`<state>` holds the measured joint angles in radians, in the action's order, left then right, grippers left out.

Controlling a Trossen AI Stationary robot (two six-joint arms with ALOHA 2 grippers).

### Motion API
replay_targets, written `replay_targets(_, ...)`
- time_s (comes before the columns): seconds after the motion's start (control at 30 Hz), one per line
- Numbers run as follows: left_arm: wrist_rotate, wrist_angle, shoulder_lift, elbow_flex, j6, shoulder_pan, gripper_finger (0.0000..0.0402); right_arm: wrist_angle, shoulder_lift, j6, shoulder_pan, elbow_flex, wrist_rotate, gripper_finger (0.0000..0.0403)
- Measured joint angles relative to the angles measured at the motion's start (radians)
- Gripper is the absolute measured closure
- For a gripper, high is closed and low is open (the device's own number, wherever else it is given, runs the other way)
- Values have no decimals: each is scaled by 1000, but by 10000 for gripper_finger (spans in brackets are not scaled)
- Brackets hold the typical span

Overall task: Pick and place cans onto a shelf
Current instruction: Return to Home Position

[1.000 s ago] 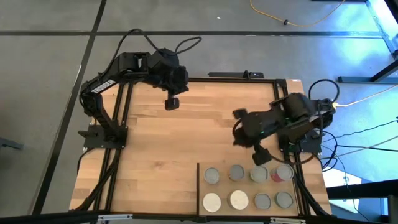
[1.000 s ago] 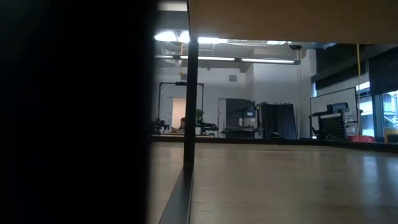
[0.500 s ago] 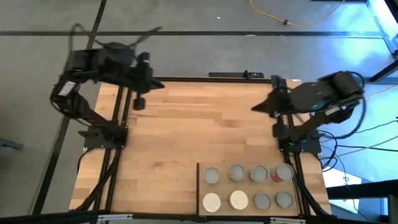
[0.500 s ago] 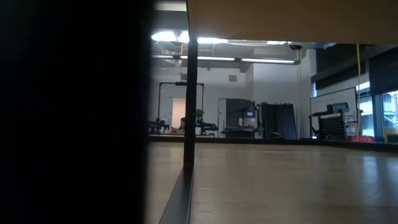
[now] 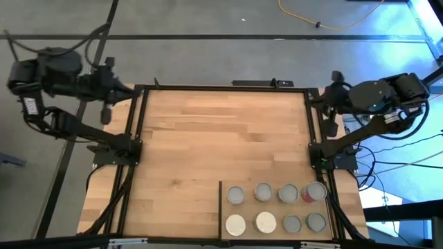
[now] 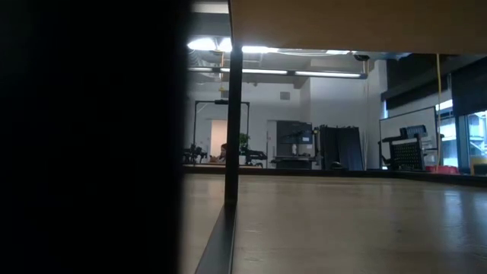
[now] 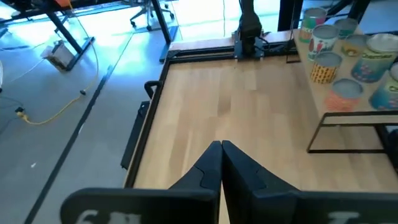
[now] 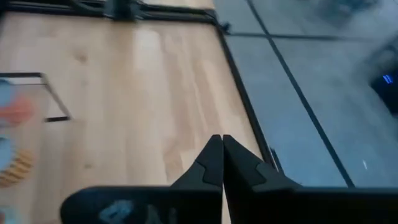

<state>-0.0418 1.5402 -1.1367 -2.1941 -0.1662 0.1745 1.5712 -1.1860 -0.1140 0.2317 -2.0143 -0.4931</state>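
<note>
Eight cans (image 5: 275,207) stand upright in two rows on the light-wood shelf (image 5: 250,209), at the table's near right. One can (image 5: 309,194) has a red-pink side. They also show in the left wrist view (image 7: 339,53). My left gripper (image 5: 129,90) is shut and empty at the table's far left corner, pointing right. My right gripper (image 5: 315,102) is shut and empty at the far right edge, pointing left. Its wrist view shows the shut fingers (image 8: 217,152) over bare tabletop. The left wrist view shows the same of my left gripper (image 7: 221,155).
The shelf stands raised on a thin black frame (image 7: 348,118). The low view shows its underside (image 6: 358,23) and a black post (image 6: 234,152). Black rails (image 5: 221,87) edge the tabletop. The wooden tabletop (image 5: 221,138) lies between the arms. Cables lie on the floor beyond.
Both arms have swung out from over the table. My left gripper went from the far middle to the far left corner. My right gripper went from just above the cans, up and toward the far right edge. The cans have stayed in place.
</note>
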Motion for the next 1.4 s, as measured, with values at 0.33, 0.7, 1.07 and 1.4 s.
replay_targets(0.33,3,-202,413,360,68,0,401,-132,257,-145,-19,365,-40,403)
replay_targets(0.7,3,-468,841,846,61,0,401,-385,441,-174,-19,694,-12,403)
replay_targets(1.07,9,-666,1133,1172,111,0,401,-559,592,-243,-19,945,17,403)
replay_targets(1.4,41,-694,1132,1235,108,0,401,-699,781,-248,-19,1146,22,403)
